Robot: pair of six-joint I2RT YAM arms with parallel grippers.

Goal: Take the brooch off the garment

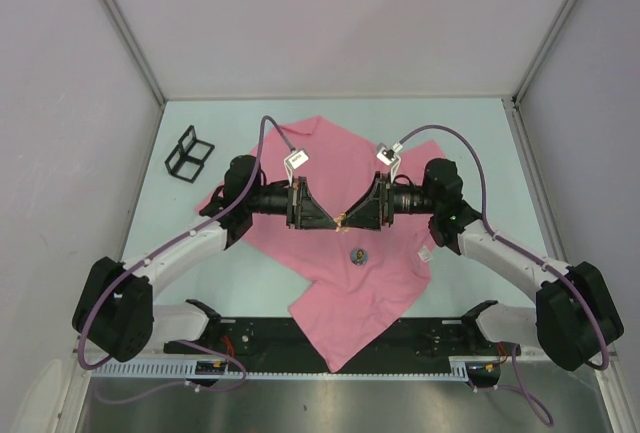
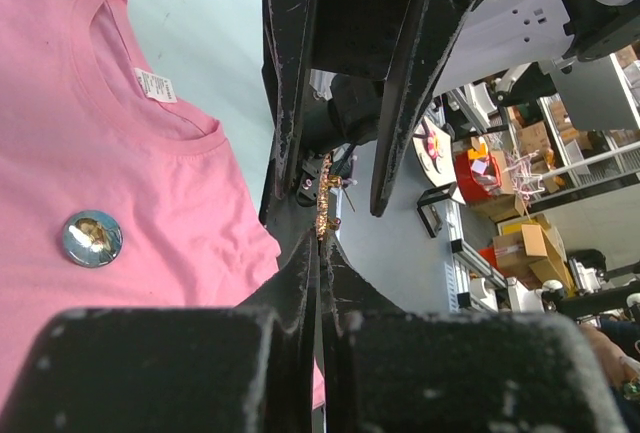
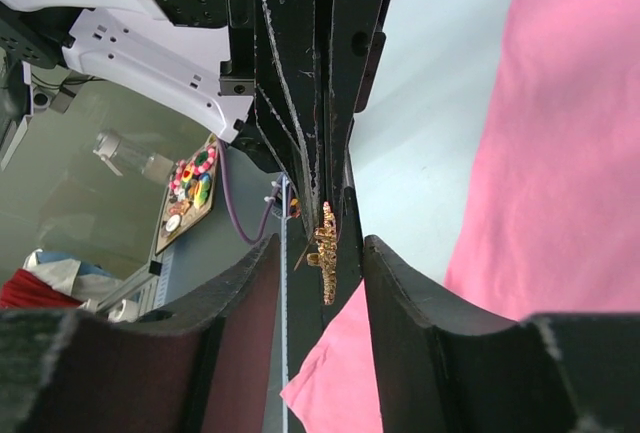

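brooch (image 2: 323,193) pinched in l pincer (image 2: 318,241)

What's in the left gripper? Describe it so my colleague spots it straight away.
Find the big pink T-shirt, then the left gripper shut above its middle. Pinched at its tips is a slim, bumpy gold brooch, unlike the round shiny badge lying flat on the shirt.

You're looking at a garment (image 1: 340,153) of soft, matt pink cloth, a brooch (image 2: 323,198) of glittery gold-toned metal, a round badge (image 2: 92,238) with a glossy face, fingers (image 2: 290,103) of scuffed black plastic, and a smooth, matt pale desk (image 1: 480,143).
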